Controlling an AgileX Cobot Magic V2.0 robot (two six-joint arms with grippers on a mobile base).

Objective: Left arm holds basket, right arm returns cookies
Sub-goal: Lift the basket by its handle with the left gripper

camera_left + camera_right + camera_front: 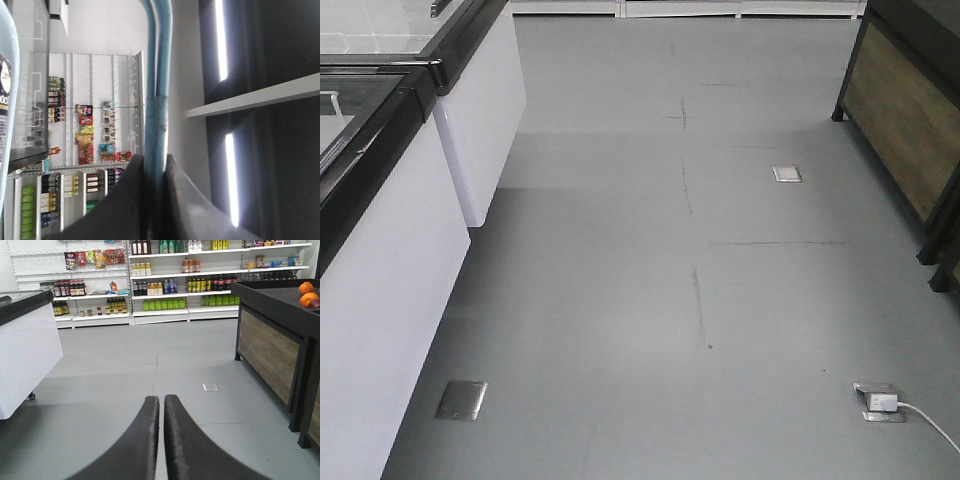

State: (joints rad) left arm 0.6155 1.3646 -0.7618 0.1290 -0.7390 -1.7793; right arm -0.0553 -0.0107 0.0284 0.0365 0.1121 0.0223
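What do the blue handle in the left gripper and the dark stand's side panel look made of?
The basket handle: likely plastic, light blue, smooth and slightly glossy, given the pale sheen along its edge. The stand side panel: wood or wood-look laminate, matte, with brown grain streaks; the view cannot settle which.

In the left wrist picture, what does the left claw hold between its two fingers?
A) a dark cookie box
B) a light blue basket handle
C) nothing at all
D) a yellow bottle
B: the left claw is shut on the thin light blue basket handle, which runs straight up out of the picture from between its dark fingers.
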